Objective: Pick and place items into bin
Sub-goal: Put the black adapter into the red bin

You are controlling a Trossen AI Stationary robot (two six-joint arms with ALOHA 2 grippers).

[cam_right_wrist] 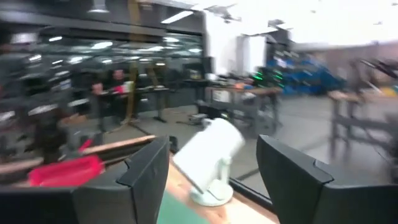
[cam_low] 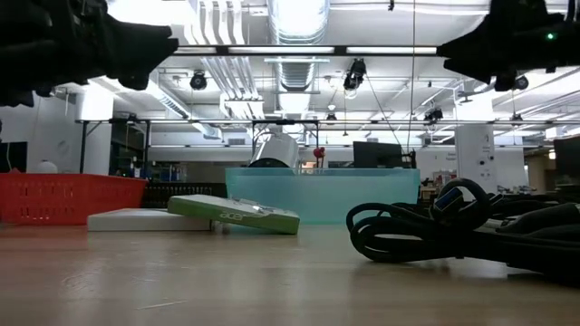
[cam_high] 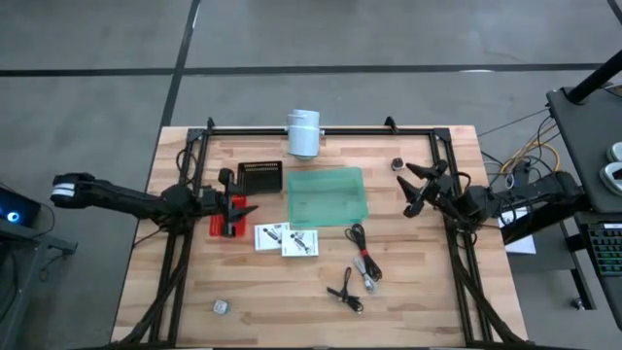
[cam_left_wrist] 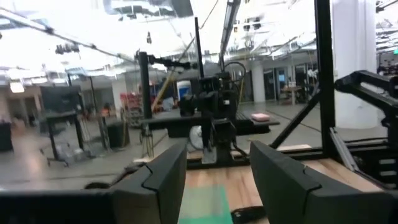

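In the high view, two white printed cards (cam_high: 271, 236) (cam_high: 300, 242) lie flat near the table's middle, just on the near side of the translucent green bin (cam_high: 328, 194). Black cables (cam_high: 364, 258) (cam_high: 347, 290) lie coiled toward the near right. A tiny grey cube (cam_high: 222, 307) sits near the near edge, and a tiny dark knob (cam_high: 397, 163) sits right of the bin. My left gripper (cam_high: 243, 204) (cam_left_wrist: 217, 186) hovers open over a red tray, left of the bin. My right gripper (cam_high: 418, 190) (cam_right_wrist: 214, 186) hovers open right of the bin, near the knob.
A red tray (cam_high: 228, 216) and a black slotted holder (cam_high: 259, 177) stand left of the bin. A white cylinder (cam_high: 302, 133) sits at the far edge. Black frame rails (cam_high: 185, 243) (cam_high: 465, 262) run along both sides. Bare wood lies along the near edge.
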